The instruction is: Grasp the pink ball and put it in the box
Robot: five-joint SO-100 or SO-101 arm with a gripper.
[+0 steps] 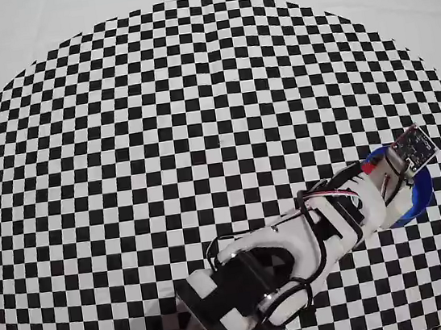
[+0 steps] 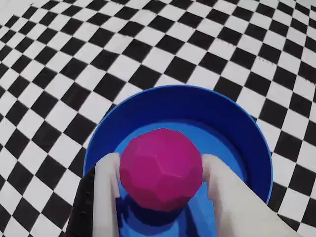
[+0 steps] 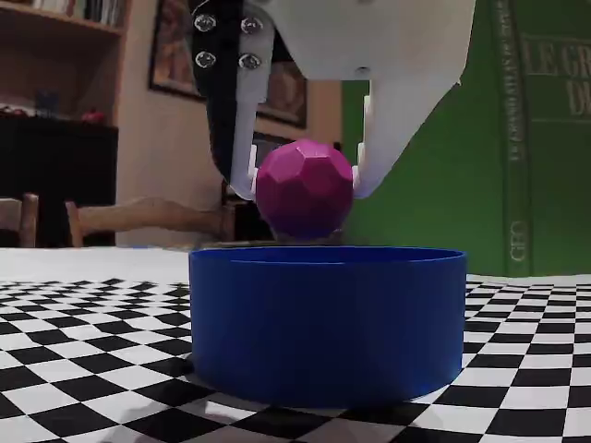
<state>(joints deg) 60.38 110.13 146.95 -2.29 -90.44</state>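
pink ball (image 3: pixel 304 187) held above the box (image 3: pixel 328 318)

at centre frame in the fixed view, the gripper (image 3: pixel 304 185) pinches the faceted ball on both sides, just over the blue box's rim on the checkered cloth (image 3: pixel 74 369).

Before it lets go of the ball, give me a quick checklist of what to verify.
1. Ball clamped between both fingers: ok.
2. Ball over the box, not the rim: ok; the wrist view shows blue floor beneath it.
3. Ball above the rim: ok, its underside sits about level with the rim in the fixed view.
4. Box upright on the checkered mat: ok.
5. Box floor clear under the ball: cannot tell, partly hidden.
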